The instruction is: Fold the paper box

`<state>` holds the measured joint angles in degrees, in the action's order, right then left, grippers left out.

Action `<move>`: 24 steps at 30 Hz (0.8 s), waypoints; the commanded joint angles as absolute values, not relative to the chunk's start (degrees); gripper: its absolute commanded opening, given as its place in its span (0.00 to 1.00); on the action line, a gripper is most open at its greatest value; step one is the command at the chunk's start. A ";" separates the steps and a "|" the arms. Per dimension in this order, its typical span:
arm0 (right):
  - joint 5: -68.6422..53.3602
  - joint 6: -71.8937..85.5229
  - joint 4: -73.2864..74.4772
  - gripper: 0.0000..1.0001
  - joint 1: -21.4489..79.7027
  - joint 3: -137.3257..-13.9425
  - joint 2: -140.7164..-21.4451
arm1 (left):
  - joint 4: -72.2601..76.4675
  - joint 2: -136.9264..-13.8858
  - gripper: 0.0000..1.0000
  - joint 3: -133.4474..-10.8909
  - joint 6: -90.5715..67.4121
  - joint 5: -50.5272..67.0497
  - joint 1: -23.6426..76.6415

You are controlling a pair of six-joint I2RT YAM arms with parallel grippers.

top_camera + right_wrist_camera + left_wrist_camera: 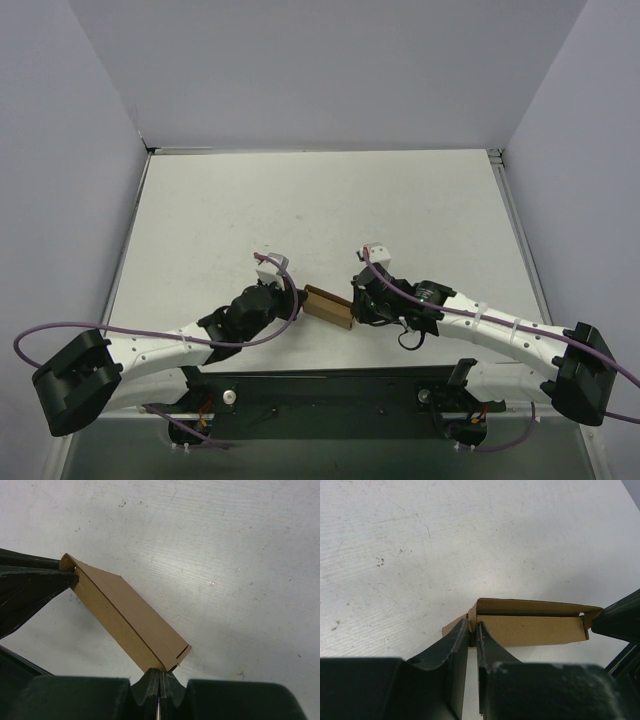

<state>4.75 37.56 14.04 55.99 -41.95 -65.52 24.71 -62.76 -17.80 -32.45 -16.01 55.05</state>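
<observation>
The paper box [329, 307] is a narrow brown cardboard sleeve, folded into a long rectangular shape and held between my two grippers near the table's front edge. My left gripper [472, 625] is shut on a flap at the left end of the box [535, 627]. My right gripper [160, 671] is shut, its fingertips pinching the lower corner at the other end of the box [125, 615]. The right end has a small slit beside that corner. In the top view the left gripper [300, 297] and right gripper [355, 308] face each other across the box.
The white table [320, 210] is walled on the left, back and right. A black mounting rail [330, 390] with both arm bases runs along the near edge. Purple cables loop from each arm.
</observation>
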 commanded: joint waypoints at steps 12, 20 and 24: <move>6.59 39.29 14.41 0.00 57.92 -40.61 -64.60 | 18.46 -62.40 0.20 -17.58 -33.57 -11.69 57.22; 7.65 39.11 16.26 0.00 58.10 -40.96 -63.90 | 17.84 -61.96 0.20 -17.75 -33.57 -12.13 57.22; 7.03 39.20 16.52 0.00 58.27 -40.78 -64.33 | 17.58 -61.88 0.20 -17.67 -33.49 -12.30 57.30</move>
<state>6.70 38.39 15.05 57.49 -41.30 -64.53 23.03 -61.60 -17.80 -32.82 -16.45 55.96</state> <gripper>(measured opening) 0.032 0.207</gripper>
